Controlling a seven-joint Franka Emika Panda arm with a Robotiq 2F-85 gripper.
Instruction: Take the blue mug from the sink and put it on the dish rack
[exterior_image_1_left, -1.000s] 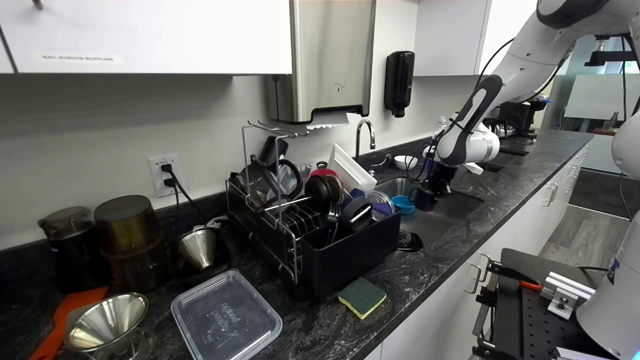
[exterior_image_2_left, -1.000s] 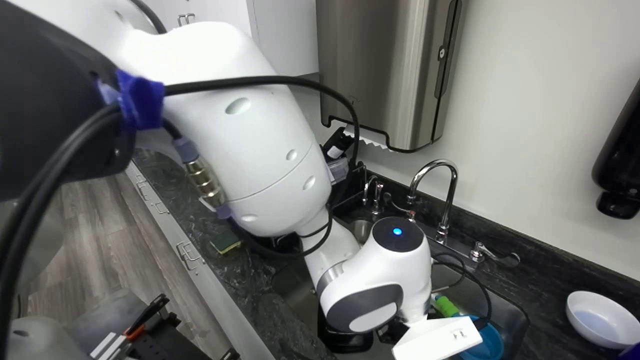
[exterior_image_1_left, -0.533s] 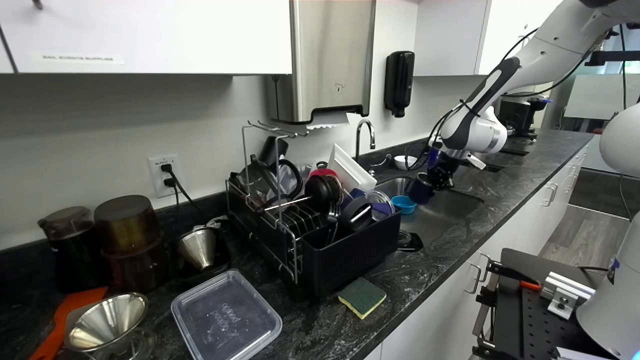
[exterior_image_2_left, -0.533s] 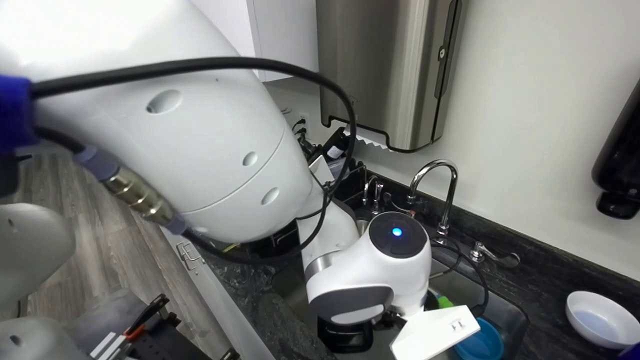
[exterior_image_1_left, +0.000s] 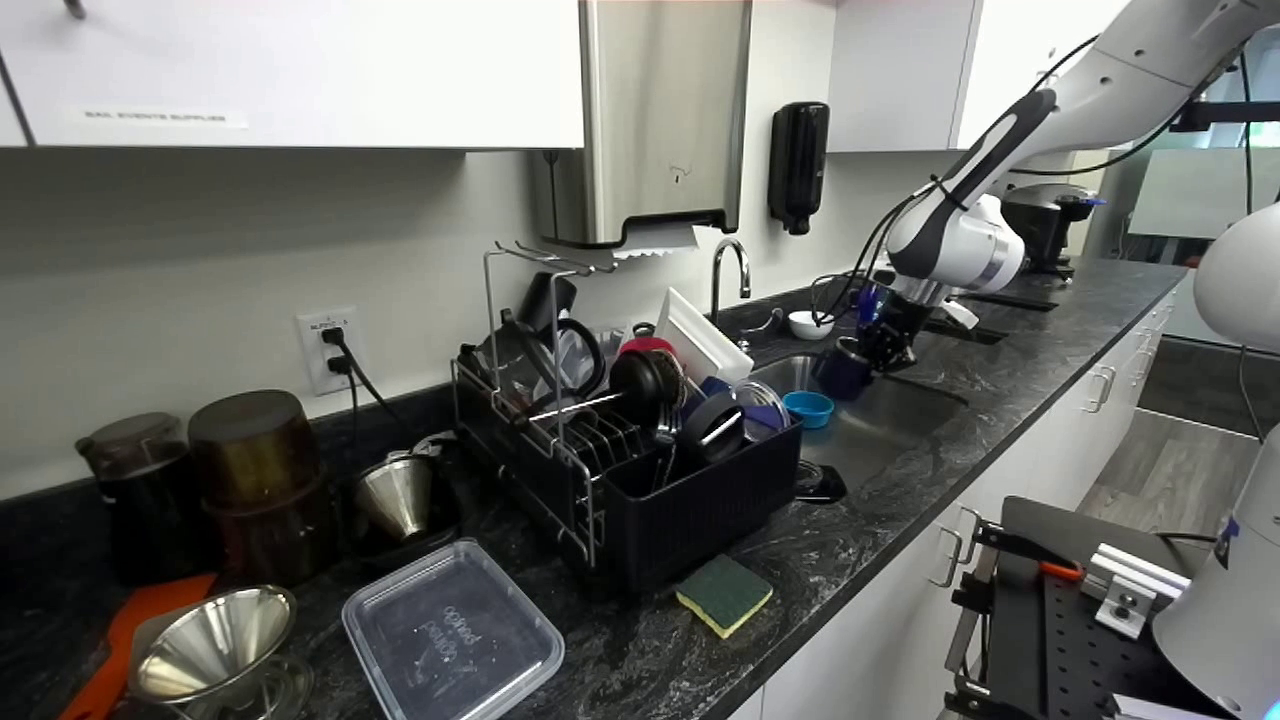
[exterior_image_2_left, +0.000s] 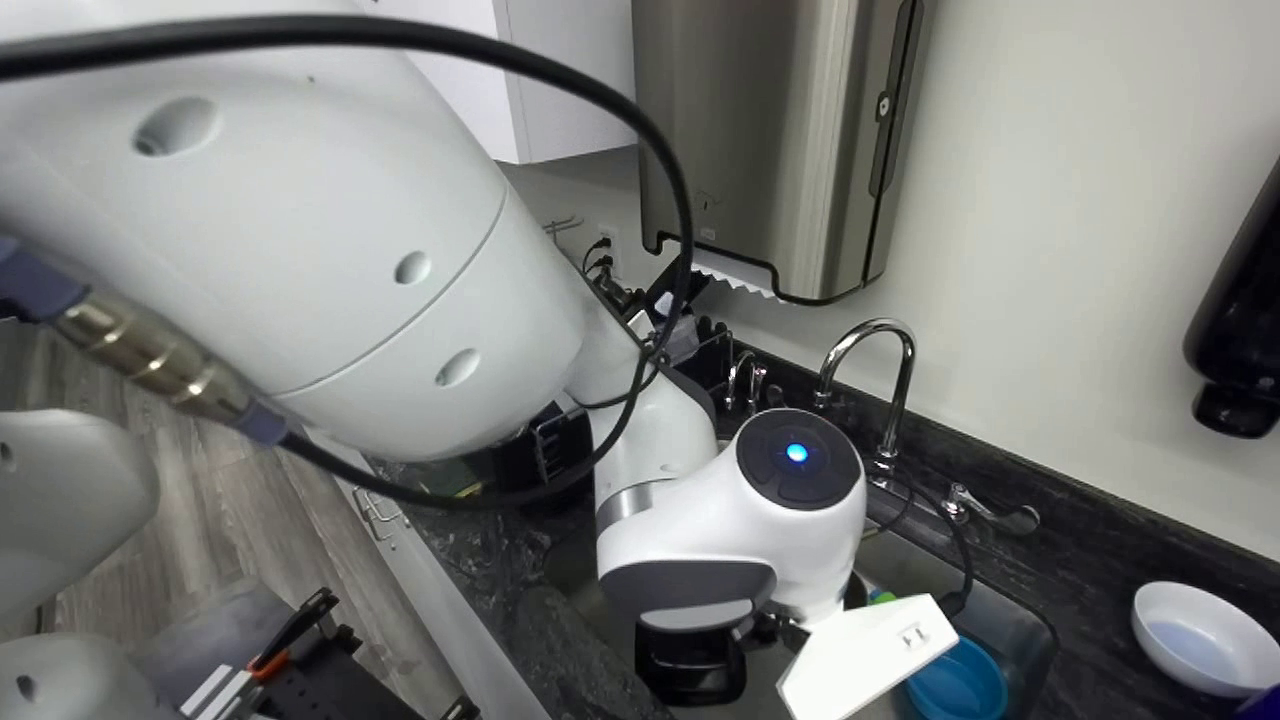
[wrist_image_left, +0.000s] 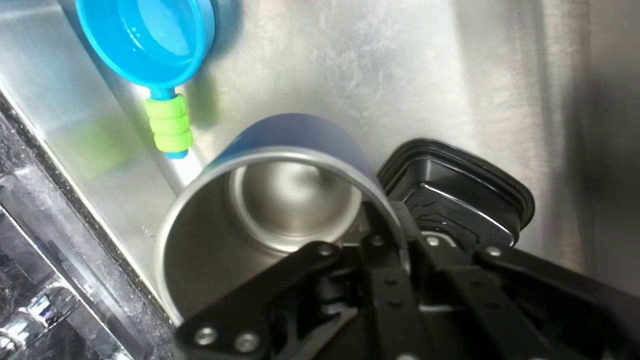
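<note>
Blue outside and bare metal within, the mug (wrist_image_left: 292, 200) is held by its rim: the gripper (wrist_image_left: 390, 220) is clenched on the wall, one finger (wrist_image_left: 376, 230) inside, its partner outside, as the wrist view shows. A pinch there probably beats clasping a body so wide. In an exterior view the mug is over the sink (exterior_image_1_left: 908, 415), towards the back edge of the counter (exterior_image_1_left: 820, 560); I cannot tell whether its base is off the sink floor. It looks tilted, likely because the arm (exterior_image_1_left: 965, 240) ends at a slant, and, held at one side, it may swivel about the pinch.

The scoop (wrist_image_left: 150, 45) and the tub (wrist_image_left: 470, 195) lie in the sink on opposite sides of the mug in the wrist view, so a straight lift seems wise before any move sideways.

The rack (exterior_image_1_left: 700, 520) stands beside the sink, between the back and front edges, presumably to keep the carry short. It is crowded: a white dish (exterior_image_1_left: 700, 340) leans at the sink end, near heaped cookware (exterior_image_1_left: 640, 382). The wire slots (exterior_image_1_left: 608, 440) may be the likeliest seat, mouth down to drain. The bowl (exterior_image_1_left: 808, 325) near the back edge and the sponge (exterior_image_1_left: 724, 595) near the front edge look parked outside that route.
</note>
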